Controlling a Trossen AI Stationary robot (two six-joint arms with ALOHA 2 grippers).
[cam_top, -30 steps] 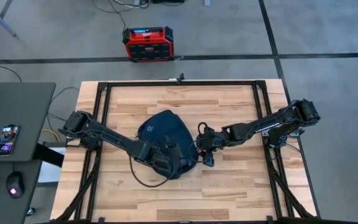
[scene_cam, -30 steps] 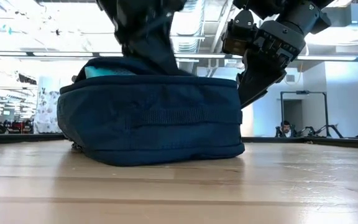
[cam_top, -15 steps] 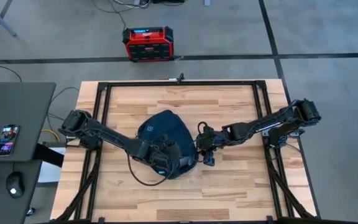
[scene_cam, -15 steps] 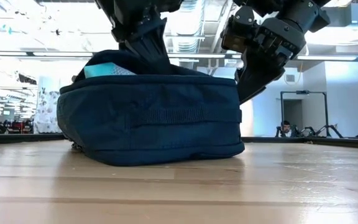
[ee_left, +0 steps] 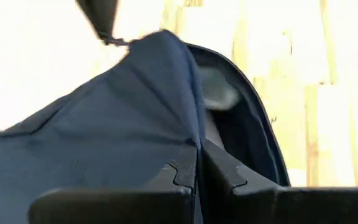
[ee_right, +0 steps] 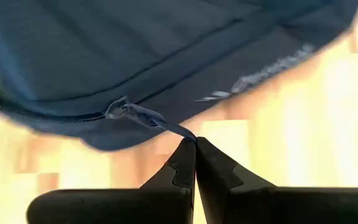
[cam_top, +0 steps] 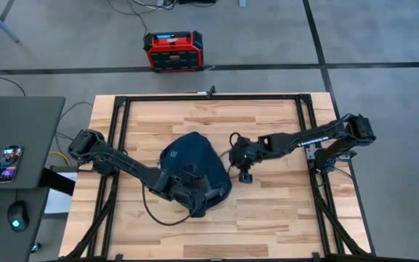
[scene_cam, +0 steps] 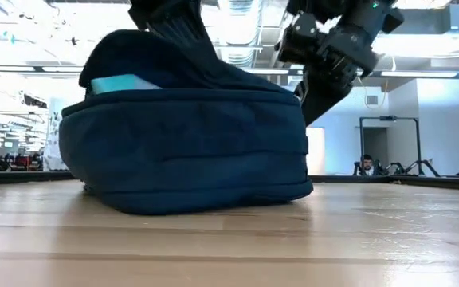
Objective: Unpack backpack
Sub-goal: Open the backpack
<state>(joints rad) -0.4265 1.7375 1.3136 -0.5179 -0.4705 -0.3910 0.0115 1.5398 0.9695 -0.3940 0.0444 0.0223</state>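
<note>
A red and black box (cam_top: 173, 51) is seen on the grey floor beyond the wooden table (cam_top: 268, 211). On a grey desk (cam_top: 28, 120) beside the table, a phone (cam_top: 9, 163) and a mouse (cam_top: 15, 216) are laid. A seated person (scene_cam: 365, 166) is glimpsed far back in the room.

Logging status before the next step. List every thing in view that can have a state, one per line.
backpack: lying flat, partly unzipped, flap lifted, pale item showing inside
zipper pull: pinched, drawn taut
left end effector: shut on backpack flap
right end effector: shut on zipper pull
phone: screen lit
</note>
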